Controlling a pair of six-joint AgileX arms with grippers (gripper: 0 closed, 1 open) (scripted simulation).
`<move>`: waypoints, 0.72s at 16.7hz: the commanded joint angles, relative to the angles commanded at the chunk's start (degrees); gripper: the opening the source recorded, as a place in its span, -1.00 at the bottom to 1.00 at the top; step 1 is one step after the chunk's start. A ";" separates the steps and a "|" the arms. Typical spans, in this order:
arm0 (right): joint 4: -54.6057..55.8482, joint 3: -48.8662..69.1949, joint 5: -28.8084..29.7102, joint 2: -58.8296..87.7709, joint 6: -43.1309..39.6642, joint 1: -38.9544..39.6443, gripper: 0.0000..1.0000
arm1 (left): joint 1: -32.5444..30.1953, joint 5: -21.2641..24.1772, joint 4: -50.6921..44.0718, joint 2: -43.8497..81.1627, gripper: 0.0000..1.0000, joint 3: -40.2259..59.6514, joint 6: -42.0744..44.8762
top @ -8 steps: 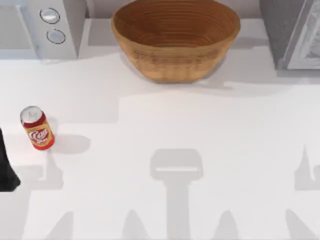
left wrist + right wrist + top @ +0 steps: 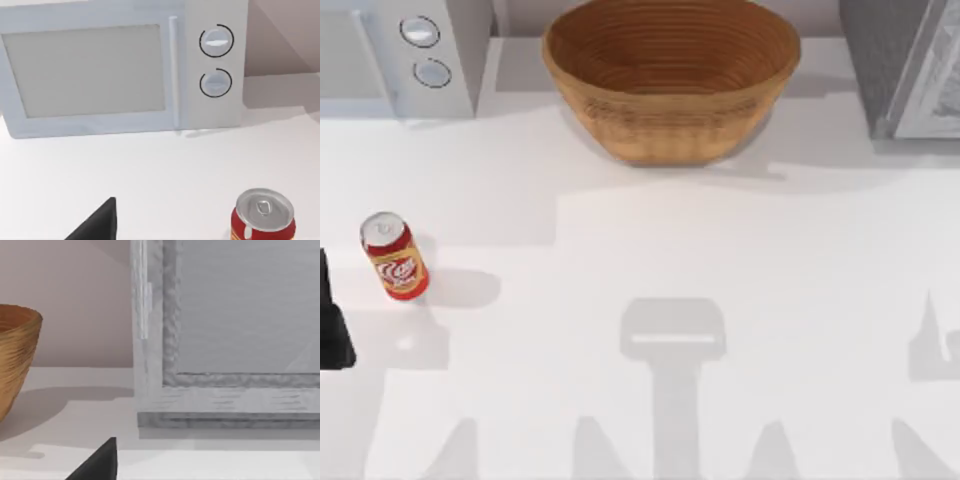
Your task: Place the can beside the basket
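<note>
The can (image 2: 394, 257), red and orange-yellow with a silver top, stands upright near the table's left edge; the left wrist view catches it too (image 2: 263, 215). The basket (image 2: 670, 75), a wide tan wicker bowl, sits at the back centre, and its side (image 2: 15, 360) also appears in the right wrist view. My left gripper (image 2: 332, 330) is a dark shape at the left edge, just in front and to the left of the can, not touching it. A dark tip of it (image 2: 100, 222) appears in the left wrist view. A tip of the right gripper (image 2: 100, 462) is seen in the right wrist view.
A white microwave (image 2: 405, 50) with two dials stands at the back left, behind the can. A grey cabinet-like box (image 2: 905, 65) fills the back right. Open white tabletop (image 2: 650, 250) lies between the can and the basket.
The dark left arm at the left edge has shifted slightly back and towards the edge, and its shadow moved with it. The can and the basket have not moved.
</note>
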 joint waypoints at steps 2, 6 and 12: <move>0.00 0.00 0.00 0.00 0.00 0.00 1.00 | -0.45 0.00 -4.79 7.71 1.00 6.25 2.75; 0.00 0.00 0.00 0.00 0.00 0.00 1.00 | -1.65 0.02 -16.80 26.68 1.00 21.81 9.74; 0.00 0.00 0.00 0.00 0.00 0.00 1.00 | -3.49 0.12 -37.22 58.64 1.00 48.16 21.52</move>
